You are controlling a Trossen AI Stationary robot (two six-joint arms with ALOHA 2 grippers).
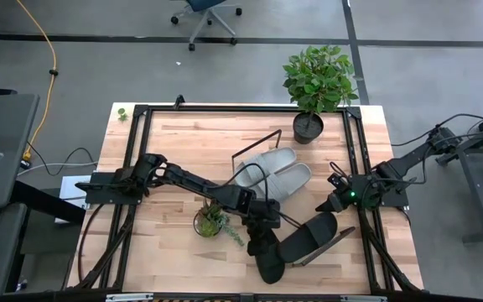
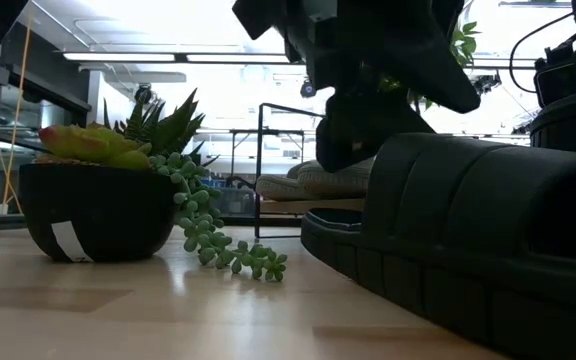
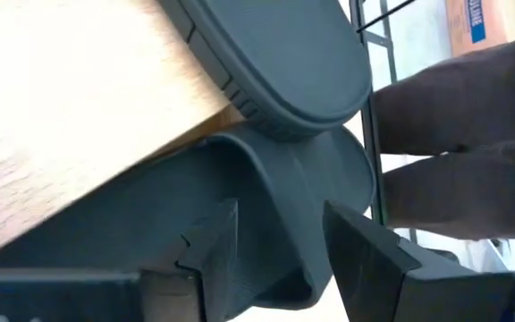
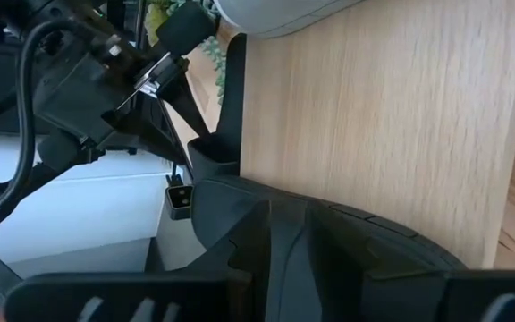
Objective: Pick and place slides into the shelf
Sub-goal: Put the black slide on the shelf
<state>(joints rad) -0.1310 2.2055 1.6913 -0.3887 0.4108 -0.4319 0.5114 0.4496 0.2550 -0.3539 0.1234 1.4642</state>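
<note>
Two light grey slides [image 1: 275, 172] lie side by side on the far part of the slanted wooden shelf [image 3: 79, 89], whose black wire frame [image 1: 257, 144] stands up behind them. One black slide [image 1: 310, 236] [image 3: 275, 54] lies on the shelf's near right part. The other black slide [image 1: 268, 256] [image 2: 468, 230] is beside the shelf's low edge, near the table's front edge, with my left gripper [image 1: 262, 222] [image 3: 280, 259] not yet shut on it. My right gripper [image 1: 329, 203] waits at the table's right side, next to the shelf. My left gripper is open around the far edge of the black slide's wide strap [image 3: 280, 215]. One finger [image 3: 208, 255] stands on the footbed side and the other [image 3: 365, 259] on the strap's outer side. The fingers slant down from the far left. In the low view the sole [image 2: 388, 270] seems to lie on the tabletop.
A small pot of succulents [image 1: 212, 222] [image 2: 93, 205] stands right beside my left arm. A leafy potted plant [image 1: 313, 92] is at the far right. A black rail frame [image 1: 141, 168] runs round the table. A person's trouser legs [image 3: 454, 152] show beyond the front edge.
</note>
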